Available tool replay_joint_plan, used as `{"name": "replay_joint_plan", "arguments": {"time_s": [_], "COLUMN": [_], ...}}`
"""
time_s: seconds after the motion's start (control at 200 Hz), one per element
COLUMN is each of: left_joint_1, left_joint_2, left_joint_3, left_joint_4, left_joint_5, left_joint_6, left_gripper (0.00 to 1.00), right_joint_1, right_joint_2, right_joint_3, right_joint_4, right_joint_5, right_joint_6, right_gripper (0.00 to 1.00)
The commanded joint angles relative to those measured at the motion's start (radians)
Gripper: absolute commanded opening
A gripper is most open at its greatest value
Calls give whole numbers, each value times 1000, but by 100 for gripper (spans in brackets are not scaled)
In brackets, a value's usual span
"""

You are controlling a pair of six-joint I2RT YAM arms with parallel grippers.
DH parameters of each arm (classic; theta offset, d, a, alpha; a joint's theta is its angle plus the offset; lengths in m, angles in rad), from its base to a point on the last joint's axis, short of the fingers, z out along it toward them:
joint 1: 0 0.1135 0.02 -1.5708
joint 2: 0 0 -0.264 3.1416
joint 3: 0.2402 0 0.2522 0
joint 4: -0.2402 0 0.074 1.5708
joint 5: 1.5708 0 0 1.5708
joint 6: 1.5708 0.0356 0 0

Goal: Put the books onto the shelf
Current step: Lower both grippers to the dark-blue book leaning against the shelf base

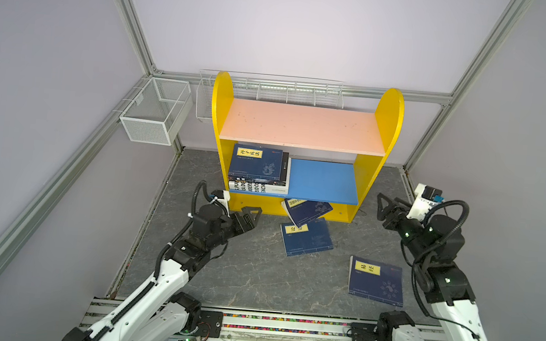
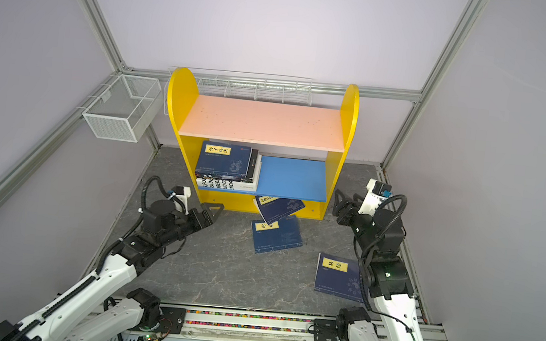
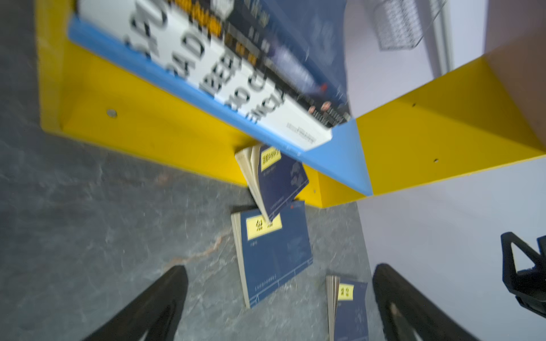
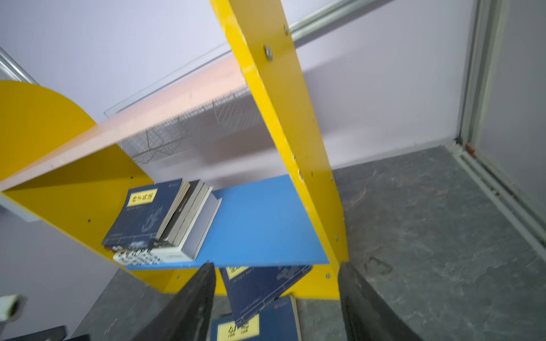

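Grey marbled surface (image 1: 238,270) and pale lilac walls edged with aluminium rails enclose the scene. Left pincer (image 1: 249,217) is spread wide and empty, held just in front of the left foot of the small two-tier shelf with yellow round-topped sides (image 1: 221,105). Right pincer (image 1: 387,206) is spread too, grips nothing, and stands beside the shelf's right side without touching it.

On the blue lower board (image 1: 321,181), at its left end, lies a flat stack. A thick white paperback with big black lettering (image 1: 253,187) is at the bottom, black-covered books (image 1: 284,167) lie above it, and a navy blue book with a yellow title label (image 1: 255,163) is on top. The pink upper board (image 1: 303,126) spans the sides above.

A tilted navy book (image 1: 308,210) leans against the shelf's yellow front panel below the blue board, its lower corner on a flat navy book (image 1: 307,238) on the surface. A third navy book (image 1: 377,280) lies flat near the right arm.

A white mesh basket (image 1: 154,112) hangs on the left wall, and a white wire rack (image 1: 272,87) runs behind the shelf.
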Motion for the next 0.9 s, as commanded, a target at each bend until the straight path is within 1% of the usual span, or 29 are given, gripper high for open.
{"name": "replay_joint_plan", "arguments": {"time_s": [0.0, 0.07, 0.15, 0.215, 0.265, 0.325, 0.37, 0.475, 0.595, 0.755, 0.895], "left_joint_1": [-52, -78, -93, -112, -124, -138, -147, -162, -172, -174, -174], "left_joint_2": [102, 209, 349, 461, 548, 642, 706, 818, 899, 980, 1022], "left_joint_3": [-30, -22, 12, 27, 43, 76, 97, 141, 194, 258, 306], "left_joint_4": [224, 322, 406, 514, 604, 672, 716, 791, 791, 764, 713], "left_joint_5": [5, 30, 67, 66, 68, 51, 36, -8, -56, -63, -73], "left_joint_6": [-106, -105, -104, -123, -132, -137, -128, -121, -79, -68, -49], "left_gripper": [98, 97, 97, 96, 93, 91, 88, 86, 86, 86, 86], "right_joint_1": [14, 56, 88, 116, 131, 153, 163, 176, 197, 212, 223], "right_joint_2": [-16, -10, 12, 45, 79, 125, 159, 233, 299, 334, 353], "right_joint_3": [-122, -199, -282, -330, -353, -375, -381, -377, -363, -356, -341], "right_joint_4": [-13, 55, 160, 241, 300, 370, 410, 468, 488, 482, 463], "right_joint_5": [-136, -181, -195, -180, -178, -159, -150, -156, -165, -149, -137], "right_joint_6": [125, 172, 216, 235, 238, 234, 227, 224, 213, 196, 182], "right_gripper": [68, 68, 68, 68, 68, 68, 68, 68, 67, 67, 67]}}
